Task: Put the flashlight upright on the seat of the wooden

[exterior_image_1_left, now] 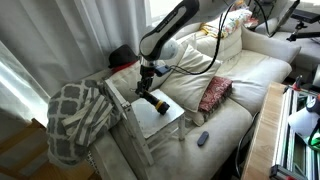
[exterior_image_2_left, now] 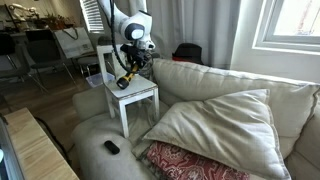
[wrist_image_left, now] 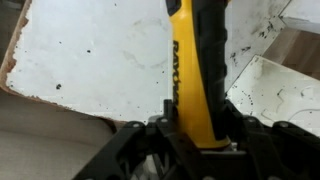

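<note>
Evidently the flashlight (wrist_image_left: pixel 190 75) is a stiff, hard-shelled cylinder, probably fairly light. Its smooth yellow-and-black casing could slip, or roll if it is set down off-balance. In the wrist view the jaws are clamped on its body, one on each side, and this hold around the barrel looks right. In both exterior views it hangs tilted just over the pale seat (exterior_image_1_left: pixel 172 120); I cannot tell whether its lower end touches the panel. A checked blanket (exterior_image_1_left: pixel 75 118) drapes the sofa, near the seat but not on it. A red cushion (exterior_image_2_left: pixel 185 160) and a small dark gadget (exterior_image_2_left: pixel 111 147) lie well apart on the sofa (exterior_image_2_left: pixel 250 90).
</note>
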`<state>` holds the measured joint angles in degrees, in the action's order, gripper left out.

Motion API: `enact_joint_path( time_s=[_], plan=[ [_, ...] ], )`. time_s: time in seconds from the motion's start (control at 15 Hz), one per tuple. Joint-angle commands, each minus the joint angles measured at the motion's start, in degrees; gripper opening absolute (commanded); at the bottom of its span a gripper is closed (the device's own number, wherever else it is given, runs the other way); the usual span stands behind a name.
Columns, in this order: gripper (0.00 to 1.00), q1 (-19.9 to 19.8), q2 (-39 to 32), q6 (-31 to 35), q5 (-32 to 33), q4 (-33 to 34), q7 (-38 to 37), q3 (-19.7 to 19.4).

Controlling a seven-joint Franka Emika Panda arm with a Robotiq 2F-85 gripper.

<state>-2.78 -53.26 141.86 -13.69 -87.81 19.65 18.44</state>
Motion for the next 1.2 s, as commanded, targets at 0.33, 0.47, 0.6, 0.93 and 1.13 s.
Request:
enact_joint_path(
  time_s=[0.33,0.47,0.6,0.93,1.13],
  plan=[
    [0.25,-11.61,2.83,4.03,-2.84,-7.8,24.9,11.07],
    [0.25,-13.91,2.94,3.96,-3.86,-9.18,31.7,13.58],
    [0.25,-15.65,2.78,0.42,-5.87,-9.41,35.35,14.95],
    [0.5,-13.14,1.64,1.46,-5.8,-7.27,34.72,12.56],
    [0.25,-16.72,-1.48,7.41,-9.49,-7.02,43.92,18.04]
  ],
)
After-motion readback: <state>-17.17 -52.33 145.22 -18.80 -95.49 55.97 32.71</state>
